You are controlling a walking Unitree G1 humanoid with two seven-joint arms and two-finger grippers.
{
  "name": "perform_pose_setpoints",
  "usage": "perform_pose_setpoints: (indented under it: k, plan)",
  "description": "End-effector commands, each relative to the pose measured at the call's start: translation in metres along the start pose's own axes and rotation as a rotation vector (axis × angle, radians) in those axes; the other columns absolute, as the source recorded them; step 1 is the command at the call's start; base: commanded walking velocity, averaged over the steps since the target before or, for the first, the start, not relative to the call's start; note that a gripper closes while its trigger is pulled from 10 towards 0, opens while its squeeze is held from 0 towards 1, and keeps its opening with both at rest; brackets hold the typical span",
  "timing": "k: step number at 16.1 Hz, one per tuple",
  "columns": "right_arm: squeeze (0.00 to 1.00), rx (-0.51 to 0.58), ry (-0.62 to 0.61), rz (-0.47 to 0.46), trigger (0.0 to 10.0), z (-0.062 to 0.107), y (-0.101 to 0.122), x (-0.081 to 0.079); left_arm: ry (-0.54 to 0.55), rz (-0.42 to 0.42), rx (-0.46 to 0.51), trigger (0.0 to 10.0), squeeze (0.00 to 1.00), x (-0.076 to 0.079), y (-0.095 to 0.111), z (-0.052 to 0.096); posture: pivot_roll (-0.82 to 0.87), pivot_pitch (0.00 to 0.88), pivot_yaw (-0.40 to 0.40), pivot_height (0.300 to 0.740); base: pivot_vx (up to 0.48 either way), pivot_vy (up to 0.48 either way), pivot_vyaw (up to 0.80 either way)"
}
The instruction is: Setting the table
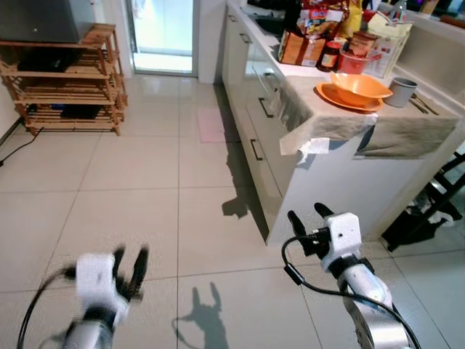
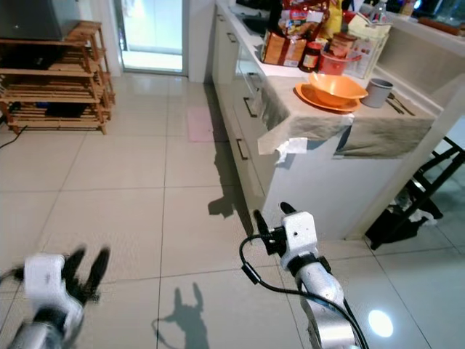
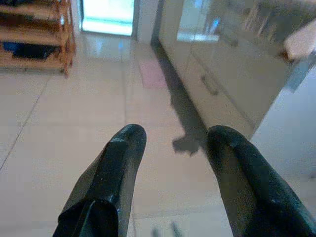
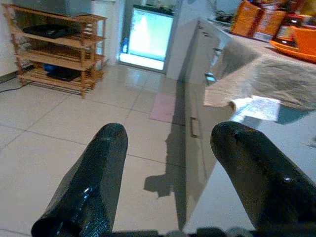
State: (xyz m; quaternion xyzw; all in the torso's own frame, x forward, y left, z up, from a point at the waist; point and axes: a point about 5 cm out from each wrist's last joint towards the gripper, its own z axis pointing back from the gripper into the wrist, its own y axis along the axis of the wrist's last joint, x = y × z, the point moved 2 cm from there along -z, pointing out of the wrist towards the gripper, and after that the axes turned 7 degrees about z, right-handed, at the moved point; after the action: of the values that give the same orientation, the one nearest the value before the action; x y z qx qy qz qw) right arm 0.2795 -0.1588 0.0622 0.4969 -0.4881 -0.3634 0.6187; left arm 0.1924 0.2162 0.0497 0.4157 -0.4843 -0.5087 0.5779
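Far left I see a wooden rack (image 1: 69, 80) by the wall, w/ a bright doorway (image 1: 163, 33) next to it. The floor (image 1: 145, 189) is pale tile and there's a small pink mat (image 1: 211, 125) near the cabinets.

My left gripper (image 1: 129, 263) hangs low over the tile, a bit blurry. Its two black fingers (image 3: 116, 168) are spread apart w/ nothing between them.

My right gripper (image 1: 309, 218) is up a little higher, just short of the counter (image 1: 341, 120) corner. Fingers (image 4: 94, 182) wide apart too, holding nothing.

On the right is the stuff I need. An orange bowl (image 1: 360, 87) sits on an orange plate (image 1: 330, 98) near the counter's front edge. Just beside them is a grey cup (image 1: 401, 91), and past the cup lie some utensils (image 1: 423, 105) — can't tell which kind. Behind are snack bags and jars (image 1: 320, 40). A cloth (image 1: 392, 131) hangs over the counter end. A black chair (image 1: 429, 211) is tucked down by the right side.

I think I'm at the walk-up step, nothing picked yet. Next I prob need to step closer and keep the right arm about this high — the bowl is about level with that gripper now. Then come in at the bowl's rim slow, so the plate under it doesn't slide off the edge.
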Motion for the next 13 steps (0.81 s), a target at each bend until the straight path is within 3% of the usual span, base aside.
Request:
perform_pose_setpoints:
  k: [1, 3, 4, 7, 10, 13]
  plan:
    - [0.0, -0.034, -0.018, 0.017, 10.0, 0.013, -0.013, 0.007, -0.004, 0.011, 0.019, 10.0, 0.0, -0.001, 0.001, 0.001, 0.05, 0.0, -0.065, 0.74, 0.0, 0.0, 0.0]
    - [0.0, -0.054, 0.003, 0.015, 10.0, 0.021, -0.025, 0.003, -0.028, 0.014, 0.047, 10.0, 0.0, 0.005, 0.004, -0.003, 0.04, 0.0, -0.063, 0.74, 0.0, 0.0, 0.0]
    - [0.0, -0.085, -0.006, -0.001, 10.0, 0.025, -0.04, 0.004, -0.027, 0.027, 0.078, 10.0, 0.0, 0.015, 0.005, -0.007, 0.04, 0.0, -0.067, 0.74, 0.0, 0.0, 0.0]
    - [0.0, -0.142, -0.007, -0.022, 10.0, 0.041, -0.064, 0.005, 0.015, 0.064, 0.082, 10.0, 0.0, 0.009, 0.005, -0.009, 0.05, 0.0, -0.078, 0.74, 0.0, 0.0, 0.0]
    - [0.0, -0.139, 0.008, -0.02, 10.0, 0.046, -0.07, 0.003, 0.028, 0.051, 0.056, 10.0, 0.0, 0.004, -0.006, -0.011, 0.05, 0.0, -0.079, 0.74, 0.0, 0.0, 0.0]
    - [0.0, -0.094, 0.004, -0.02, 10.0, 0.036, -0.062, 0.006, 0.061, 0.078, 0.062, 10.0, 0.0, -0.007, -0.009, -0.02, 0.06, 0.0, -0.079, 0.74, 0.0, 0.0, 0.0]
